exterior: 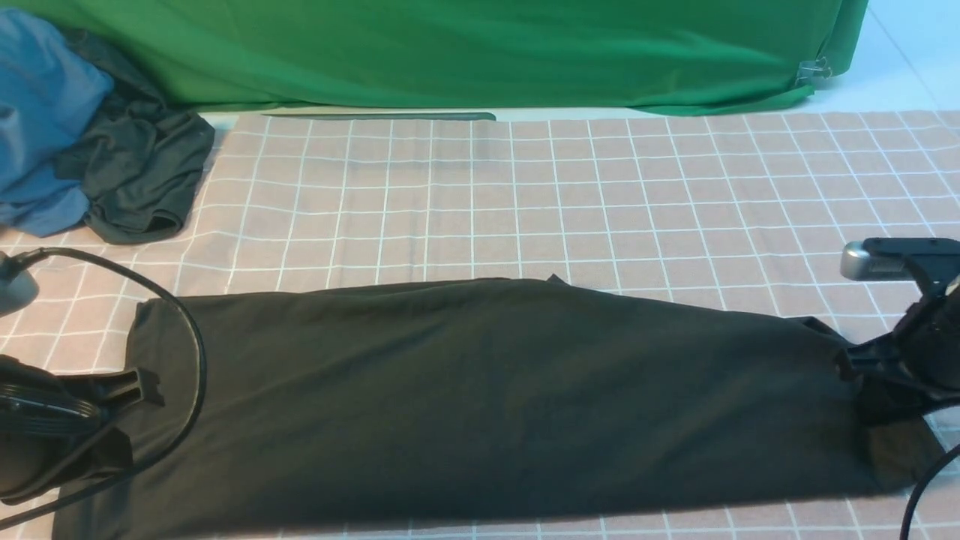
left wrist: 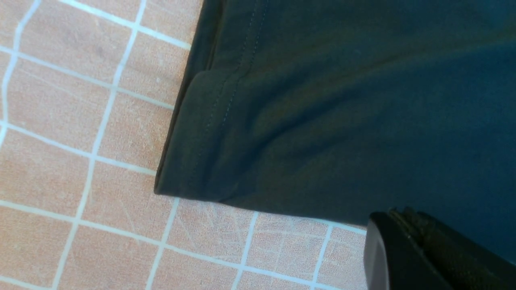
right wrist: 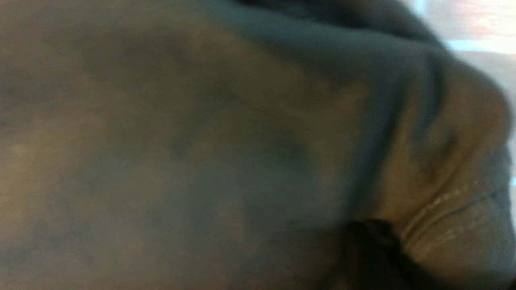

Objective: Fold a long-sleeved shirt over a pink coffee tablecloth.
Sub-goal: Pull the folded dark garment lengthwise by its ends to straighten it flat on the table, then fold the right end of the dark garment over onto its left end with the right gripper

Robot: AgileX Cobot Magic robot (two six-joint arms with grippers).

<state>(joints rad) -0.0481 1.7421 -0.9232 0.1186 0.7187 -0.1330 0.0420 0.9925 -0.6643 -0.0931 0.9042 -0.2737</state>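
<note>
The long-sleeved shirt (exterior: 480, 390) lies as a long black band across the near part of the pink coffee tablecloth (exterior: 525, 195); no print shows. My left gripper (exterior: 150, 382) hovers over the band's left end. In the left wrist view its jaws (left wrist: 397, 215) are pressed together above the shirt's (left wrist: 342, 100) long edge, with no cloth seen between them, and the grid cloth (left wrist: 80, 161) lies beside. My right gripper (exterior: 846, 361) is at the band's right end. The blurred right wrist view shows bunched shirt fabric (right wrist: 201, 141) and a stitched hem against its dark jaws (right wrist: 375, 237).
A blue cloth (exterior: 37, 112) and a smaller dark garment (exterior: 142, 172) are heaped at the far left. Green fabric (exterior: 450, 52) hangs along the back, with a metal clip (exterior: 814, 71) at its right end. A black cable (exterior: 195, 352) loops over the shirt's left end.
</note>
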